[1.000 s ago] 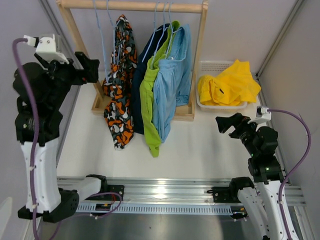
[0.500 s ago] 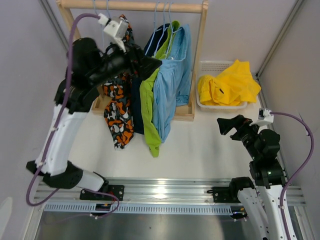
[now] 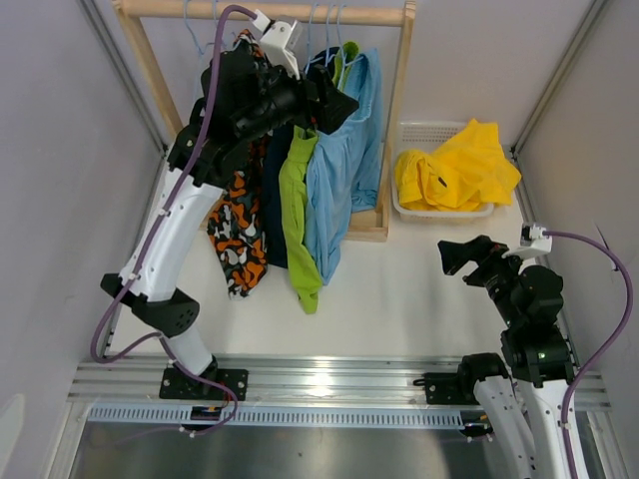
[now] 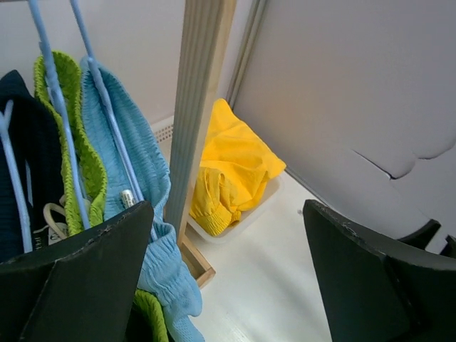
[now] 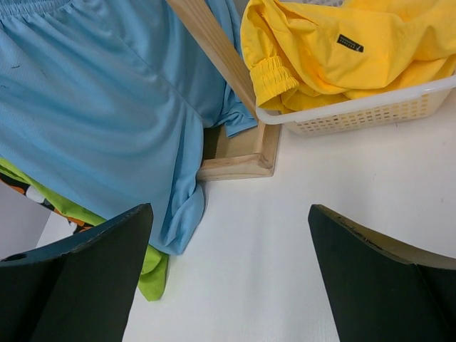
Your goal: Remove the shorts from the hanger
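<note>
The left end effector (image 3: pixel 337 103) is up at the wooden rack (image 3: pixel 395 110), its jaws spread wide with nothing between them. In the left wrist view the light blue shorts (image 4: pixel 139 167) lie at about 9 o'clock from the gap, with the waistband just beside the near finger on a blue wire hanger (image 4: pixel 107 121). Their long axis drops from the rail toward 6 o'clock in the top view.

The left arm is much the nearer. The right end effector (image 3: pixel 451 252), also gaping and empty, hovers over the bench (image 3: pixel 399 299), well apart at 4 o'clock from the rack.

The light blue pair hangs limp and creased. The lime green shorts (image 3: pixel 295 190), navy shorts (image 3: pixel 273 195) and patterned shorts (image 3: pixel 237 235) sit at its 9 o'clock. The yellow shorts (image 3: pixel 464 165) already lie crumpled in the white basket (image 3: pixel 424 131).
</note>
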Robot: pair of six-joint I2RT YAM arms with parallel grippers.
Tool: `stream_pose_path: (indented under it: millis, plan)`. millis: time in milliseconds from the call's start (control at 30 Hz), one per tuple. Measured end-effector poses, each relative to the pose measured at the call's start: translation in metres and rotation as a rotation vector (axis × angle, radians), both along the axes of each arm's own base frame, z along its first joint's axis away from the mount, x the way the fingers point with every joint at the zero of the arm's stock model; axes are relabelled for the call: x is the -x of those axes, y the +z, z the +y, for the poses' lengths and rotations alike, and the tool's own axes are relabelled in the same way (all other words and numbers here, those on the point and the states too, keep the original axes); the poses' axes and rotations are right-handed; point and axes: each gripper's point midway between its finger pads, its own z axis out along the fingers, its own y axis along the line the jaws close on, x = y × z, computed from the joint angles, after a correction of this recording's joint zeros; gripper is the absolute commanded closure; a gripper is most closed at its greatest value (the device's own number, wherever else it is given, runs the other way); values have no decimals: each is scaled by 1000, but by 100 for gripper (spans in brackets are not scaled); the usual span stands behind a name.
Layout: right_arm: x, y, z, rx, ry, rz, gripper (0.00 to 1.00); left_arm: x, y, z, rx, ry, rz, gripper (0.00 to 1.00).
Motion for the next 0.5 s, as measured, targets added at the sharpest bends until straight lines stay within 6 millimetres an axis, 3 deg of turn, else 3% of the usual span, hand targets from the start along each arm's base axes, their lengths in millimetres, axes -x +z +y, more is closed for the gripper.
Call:
stream_pose_path:
  millis: [233, 500]
  plan:
    - [1, 0, -1, 7, -3, -3, 1, -22, -9, 1, -10, 77, 6, 6]
    - [3, 0, -2, 13, -8, -2, 1, -57, -49, -12, -65, 122, 63, 6]
